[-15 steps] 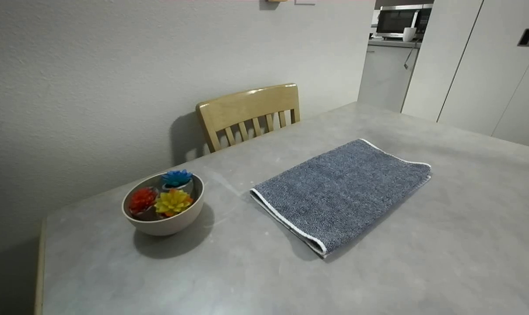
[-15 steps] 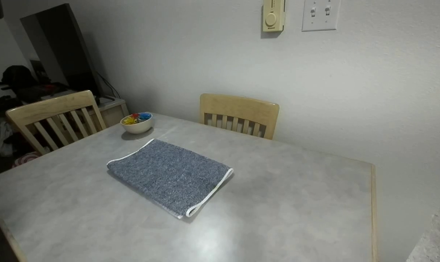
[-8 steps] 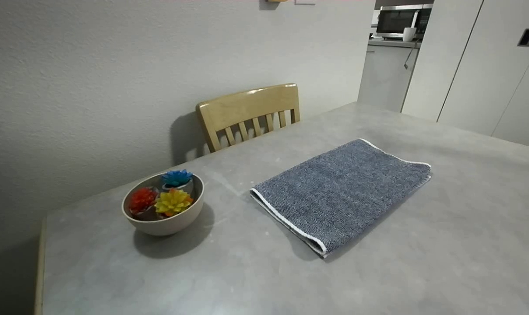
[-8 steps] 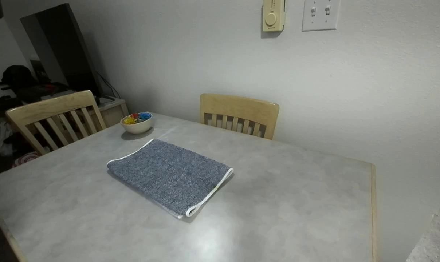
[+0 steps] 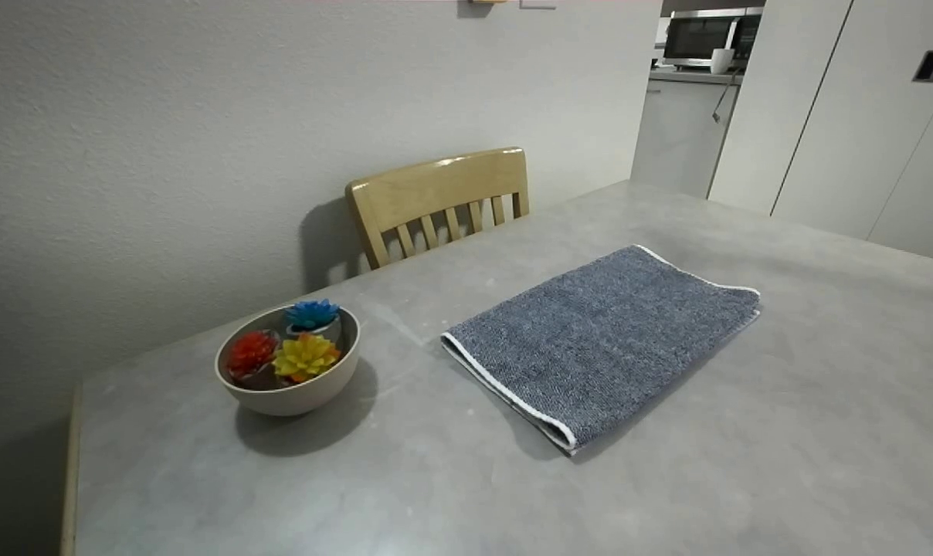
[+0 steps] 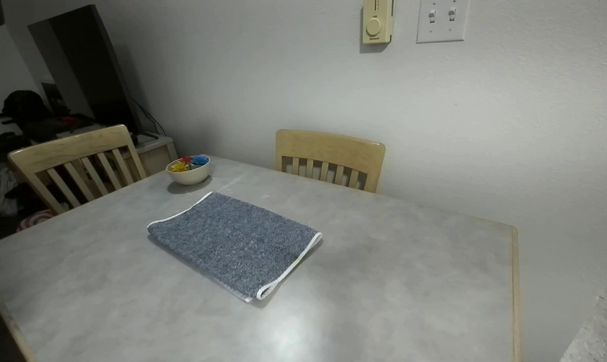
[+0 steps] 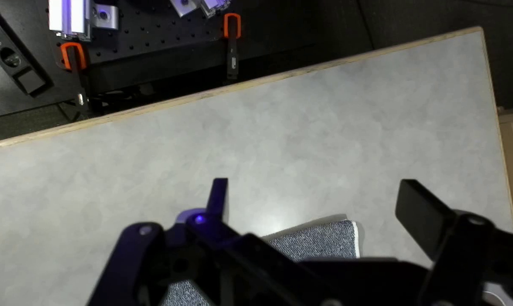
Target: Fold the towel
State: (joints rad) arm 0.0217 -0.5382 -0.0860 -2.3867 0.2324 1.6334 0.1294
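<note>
The wall (image 6: pixel 484 125) is pale grey with a rough finish and runs along one side of the table (image 6: pixel 399 281). The table has a mottled grey top with light wood edging; glare marks the top in both exterior views. In the wrist view, a black perforated bench (image 7: pixel 146 21) stands beside another side of the table. A dark screen (image 6: pixel 97 85) stands beyond the table. An end chair (image 6: pixel 77 147) and a wall-side chair (image 6: pixel 328 146), both light wood with slatted backs, stand at the table.

The towel (image 5: pixel 605 340) lies flat on the table, well inside the edges. It is a blue-grey, rectangular terry cloth with thin white edging. The cloth is doubled; stacked layers show at the short ends, parting slightly.

The gripper (image 7: pixel 314 185) hangs over the table; its fingers (image 7: pixel 422 212) stand wide apart, with a towel corner showing below, between them.

The bowl (image 5: pixel 304 398), pale and round, sits upright near a wall-side corner of the table. It contains a yellow plant (image 5: pixel 304 359), a red plant (image 5: pixel 252 353) and a blue plant (image 5: pixel 312 314).
</note>
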